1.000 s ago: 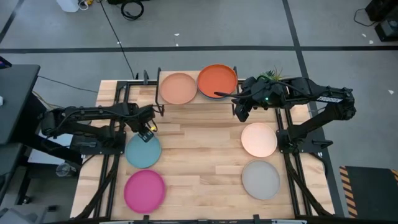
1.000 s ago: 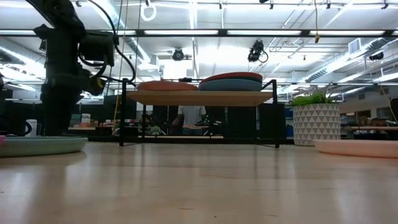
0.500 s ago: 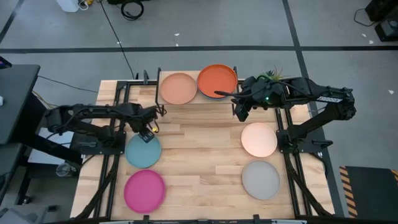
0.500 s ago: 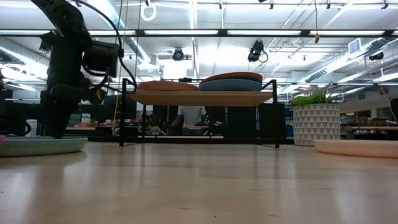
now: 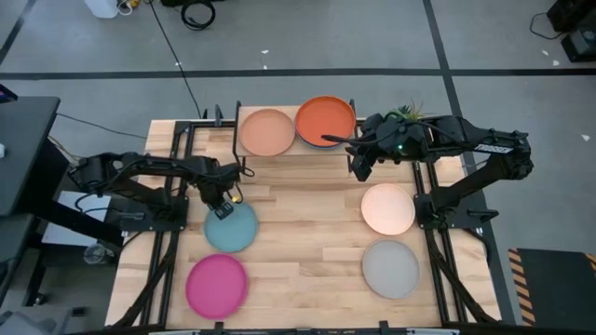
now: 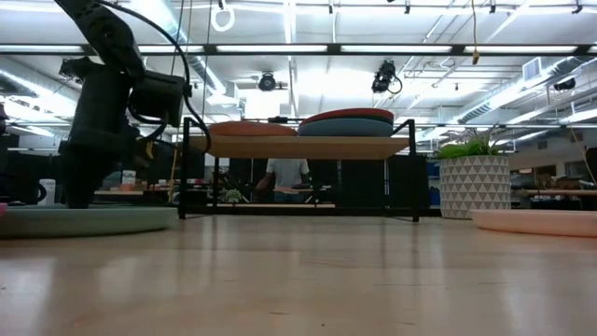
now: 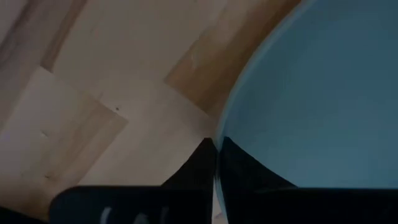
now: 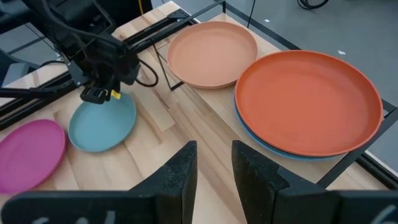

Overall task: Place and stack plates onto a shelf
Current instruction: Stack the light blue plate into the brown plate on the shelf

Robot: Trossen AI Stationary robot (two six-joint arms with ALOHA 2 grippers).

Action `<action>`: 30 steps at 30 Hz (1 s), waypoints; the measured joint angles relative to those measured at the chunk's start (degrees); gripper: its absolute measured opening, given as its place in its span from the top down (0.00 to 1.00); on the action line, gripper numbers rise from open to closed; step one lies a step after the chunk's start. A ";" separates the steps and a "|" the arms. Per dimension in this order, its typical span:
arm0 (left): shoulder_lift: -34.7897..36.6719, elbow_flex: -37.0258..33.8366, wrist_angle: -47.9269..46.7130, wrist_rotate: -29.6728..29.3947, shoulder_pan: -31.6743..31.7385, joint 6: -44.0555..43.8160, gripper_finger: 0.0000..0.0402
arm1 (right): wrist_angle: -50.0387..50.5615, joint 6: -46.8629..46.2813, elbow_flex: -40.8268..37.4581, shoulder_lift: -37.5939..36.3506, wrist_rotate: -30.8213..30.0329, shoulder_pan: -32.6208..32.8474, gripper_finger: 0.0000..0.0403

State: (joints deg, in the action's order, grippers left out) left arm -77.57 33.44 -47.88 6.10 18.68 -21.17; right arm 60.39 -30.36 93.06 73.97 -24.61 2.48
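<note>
A light blue plate [image 5: 230,226] lies on the table's left half, with my left gripper [image 5: 223,199] shut on its far rim. The shelf [image 6: 298,146] stands at the far edge. It carries a tan plate [image 5: 267,132] and an orange plate [image 5: 326,121] on top of a bright blue one [image 8: 273,148]. Magenta [image 5: 216,284], cream [image 5: 388,207] and grey [image 5: 390,268] plates rest flat on the table. My right gripper [image 8: 214,163] hovers open and empty by the shelf's right end. My left gripper pinches the light blue plate's rim [image 7: 219,127] at its far side, one finger inside the plate and one outside. The fingers come from above, pointing down. The plate's underside still rests on the table.
A potted plant [image 5: 407,113] stands beside the shelf's right end, close to my right arm. Bare wood lies in the table's middle between the left and right plates. A person stands in the room behind the shelf [image 6: 285,177].
My left gripper has gone down a little, and the light blue plate has slid along the table toward its right edge. My right arm has kept still.
</note>
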 joint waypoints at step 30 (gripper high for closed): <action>-3.62 54.23 -17.45 -3.44 8.43 1.60 0.96 | -1.79 1.00 0.00 -0.01 -0.37 -0.04 0.73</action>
State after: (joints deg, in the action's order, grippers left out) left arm -81.19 87.67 -65.33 2.66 27.10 -19.57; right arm 58.60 -29.36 93.06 73.97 -24.99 2.44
